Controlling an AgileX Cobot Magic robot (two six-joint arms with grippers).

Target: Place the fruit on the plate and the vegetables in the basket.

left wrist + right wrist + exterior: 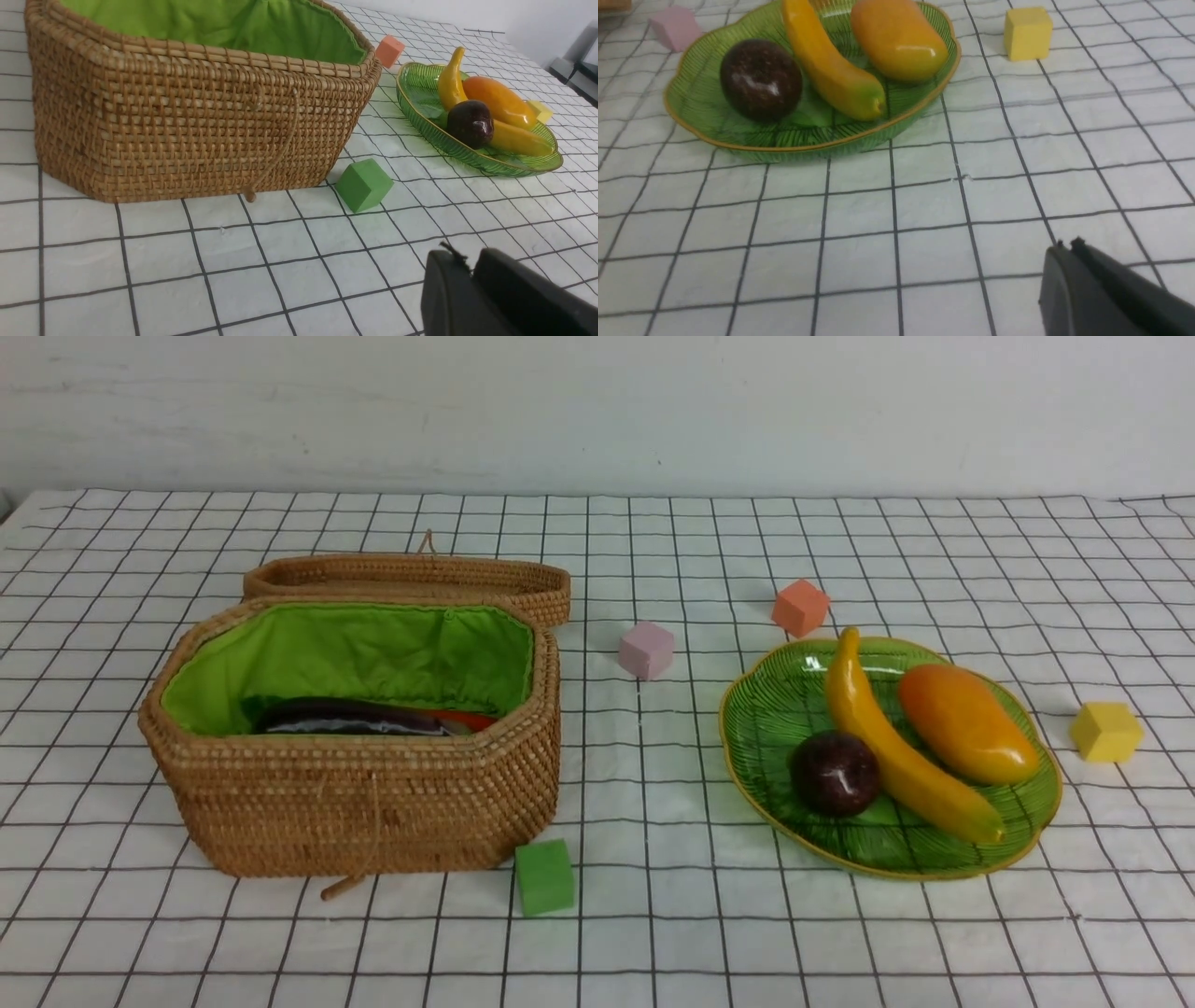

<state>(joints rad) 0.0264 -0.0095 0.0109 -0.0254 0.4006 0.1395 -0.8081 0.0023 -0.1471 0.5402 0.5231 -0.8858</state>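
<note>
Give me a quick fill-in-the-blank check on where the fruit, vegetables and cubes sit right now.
1. The banana, mango and dark maroon fruit all lie on the ____.
2. The purple eggplant lies inside the ____.
3. The foam cube beside the basket's front corner is ____.
4. On the plate, the banana lies between the mango and the ____.

Missing words: plate; basket; green; dark maroon fruit
</note>
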